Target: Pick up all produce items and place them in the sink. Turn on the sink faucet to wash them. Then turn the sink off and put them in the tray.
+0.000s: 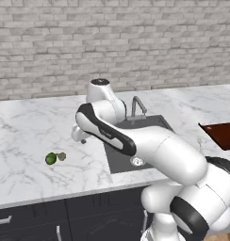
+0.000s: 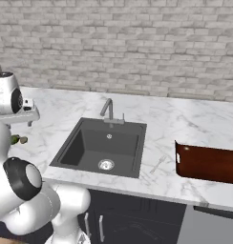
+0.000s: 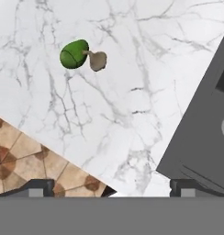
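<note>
With its fingers spread wide and holding nothing, the claw (image 3: 109, 188) hangs above the white marble bench (image 1: 22, 132), left of the dark grey sink (image 2: 101, 147), where the shiny green fruit (image 3: 74, 53) touches the tan lumpy piece (image 3: 98, 60).

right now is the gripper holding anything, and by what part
Nothing is held. The gripper is open above the white marble counter, apart from the shiny green fruit and small tan lumpy piece.

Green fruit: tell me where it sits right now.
The green fruit lies on the marble counter left of the sink in the left base view, touching the tan piece.
</note>
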Available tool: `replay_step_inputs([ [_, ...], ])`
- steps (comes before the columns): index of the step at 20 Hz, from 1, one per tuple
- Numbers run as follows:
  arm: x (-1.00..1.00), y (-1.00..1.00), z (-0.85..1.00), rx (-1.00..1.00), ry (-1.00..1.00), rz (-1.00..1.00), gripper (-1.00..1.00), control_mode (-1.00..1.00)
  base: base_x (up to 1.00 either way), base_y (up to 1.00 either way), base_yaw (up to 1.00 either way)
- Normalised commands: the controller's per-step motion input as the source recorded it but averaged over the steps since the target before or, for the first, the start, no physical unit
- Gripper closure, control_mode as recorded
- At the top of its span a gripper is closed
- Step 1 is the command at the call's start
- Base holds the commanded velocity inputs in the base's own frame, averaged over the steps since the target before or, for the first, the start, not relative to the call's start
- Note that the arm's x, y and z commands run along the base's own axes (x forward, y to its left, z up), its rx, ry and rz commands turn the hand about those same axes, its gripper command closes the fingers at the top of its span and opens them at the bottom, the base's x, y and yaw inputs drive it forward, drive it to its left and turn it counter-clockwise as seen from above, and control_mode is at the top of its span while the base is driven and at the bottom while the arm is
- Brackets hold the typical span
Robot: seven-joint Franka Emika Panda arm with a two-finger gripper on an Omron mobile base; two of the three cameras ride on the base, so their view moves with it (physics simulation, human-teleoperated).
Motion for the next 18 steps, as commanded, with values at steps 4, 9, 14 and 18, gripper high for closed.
replay_step_inputs([
  [4,0.0,0.37,-0.27,-0.04,0.01,0.0,-1.0,-1.0,0.0,0.0,0.0],
  [9,0.0,0.31,-0.27,-0.04,0.0,0.0,-1.0,-1.0,0.0,0.0,0.0],
  [14,0.03,0.24,-0.23,-0.03,0.0,0.0,-1.0,-1.0,0.0,0.0,0.0],
  [18,0.08,0.23,-0.25,-0.02,0.01,0.0,-1.0,-1.0,0.0,0.0,0.0],
])
